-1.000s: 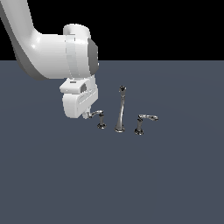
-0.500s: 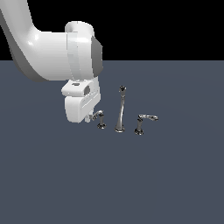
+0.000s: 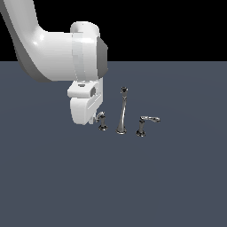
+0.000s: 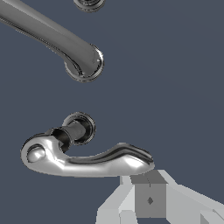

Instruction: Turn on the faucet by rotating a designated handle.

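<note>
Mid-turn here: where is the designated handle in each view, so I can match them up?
Exterior view: designated handle stands by the gripper body, on the exterior view's left of the spout.
Wrist view: designated handle fills the centre, gripper finger at its lever tip.
Shared landmark: the spout.

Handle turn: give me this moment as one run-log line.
phase: turning | gripper: at lever tip, contact unclear | handle: lever by gripper | spout: upright, untouched | twin handle: untouched

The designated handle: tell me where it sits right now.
In the exterior view, the designated handle stands on the spout's left, right beside the gripper; the twin handle is on the spout's far side.
</note>
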